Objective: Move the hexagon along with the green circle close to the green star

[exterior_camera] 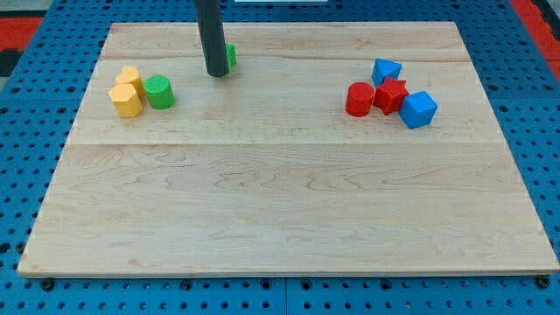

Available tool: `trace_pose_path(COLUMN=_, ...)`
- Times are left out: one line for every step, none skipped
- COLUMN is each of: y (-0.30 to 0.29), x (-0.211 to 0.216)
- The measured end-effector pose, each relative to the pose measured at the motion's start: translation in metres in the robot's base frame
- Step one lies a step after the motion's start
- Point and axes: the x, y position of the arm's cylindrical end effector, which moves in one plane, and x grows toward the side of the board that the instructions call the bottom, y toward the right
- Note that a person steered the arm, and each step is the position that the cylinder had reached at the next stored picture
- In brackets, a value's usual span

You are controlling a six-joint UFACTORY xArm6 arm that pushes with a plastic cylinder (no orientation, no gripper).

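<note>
My tip (216, 73) stands near the view's top, left of centre. A green block, the green star (231, 56), is mostly hidden behind the rod; only its right edge shows. The green circle (159, 92) sits at the view's left, to the lower left of my tip. Two yellow blocks touch it on its left: a yellow hexagon (126, 101) in front and another yellow block (130, 79) behind, whose shape I cannot make out. My tip is apart from all three.
At the view's right stands a cluster: a red cylinder (359, 99), a red star (390, 94), a blue block (386, 71) behind and a blue cube (419, 109) in front. The wooden board (289, 219) lies on a blue pegboard.
</note>
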Motion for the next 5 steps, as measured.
trace_pose_path(y=0.02, x=-0.015)
trace_pose_path(y=0.04, x=0.046)
trace_pose_path(y=0.009, x=0.123)
trace_pose_path(y=-0.076, x=0.134)
trace_pose_path(y=-0.14, x=0.109)
